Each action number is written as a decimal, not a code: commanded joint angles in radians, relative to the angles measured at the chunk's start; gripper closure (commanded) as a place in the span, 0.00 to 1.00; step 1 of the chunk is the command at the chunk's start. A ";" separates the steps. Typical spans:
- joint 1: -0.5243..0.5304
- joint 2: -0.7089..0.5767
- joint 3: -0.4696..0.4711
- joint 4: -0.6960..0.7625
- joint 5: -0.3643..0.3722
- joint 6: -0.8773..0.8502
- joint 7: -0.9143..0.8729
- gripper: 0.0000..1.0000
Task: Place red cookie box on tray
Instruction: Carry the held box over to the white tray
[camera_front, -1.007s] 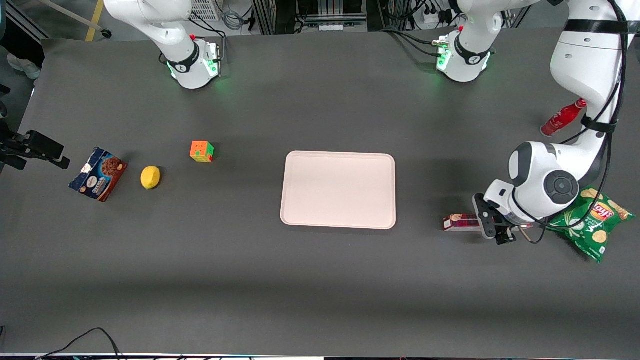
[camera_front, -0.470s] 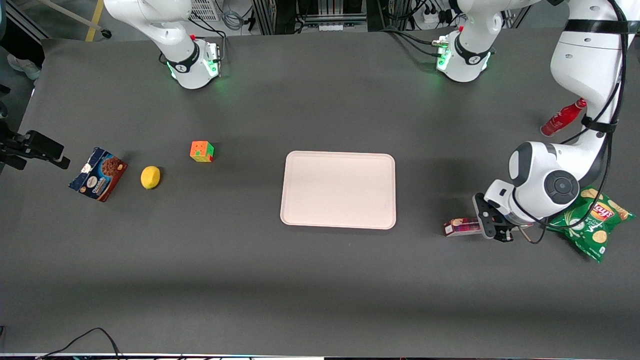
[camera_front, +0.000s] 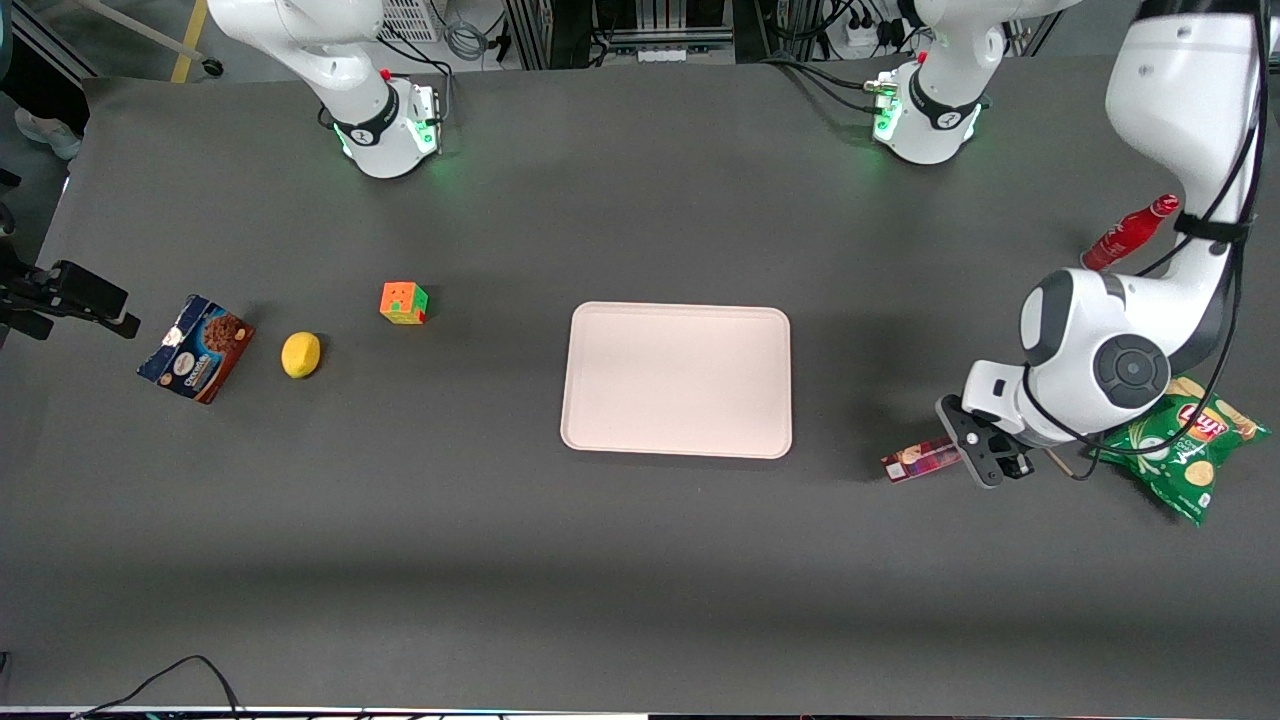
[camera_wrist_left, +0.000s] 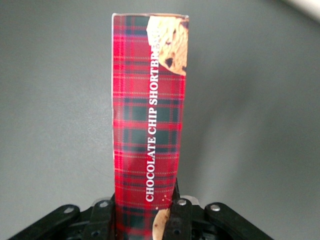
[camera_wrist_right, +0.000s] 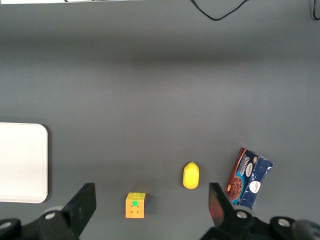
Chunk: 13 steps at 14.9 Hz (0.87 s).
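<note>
— What have your fingers got?

— They pinch the red cookie box around its middle, one finger on each long side, so that my gripper carries it with an end sticking out on either side.

— And where is it?

— Tilted, apparently just off the table (near the Lay's chip bag), well apart from the tray.

— Anything in the tray?

— Nothing.
</note>
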 joint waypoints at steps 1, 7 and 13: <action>0.000 -0.118 -0.101 0.078 -0.051 -0.245 -0.351 0.98; -0.009 -0.140 -0.320 0.180 -0.119 -0.381 -0.982 0.98; -0.078 -0.092 -0.400 -0.016 -0.051 -0.023 -1.349 0.98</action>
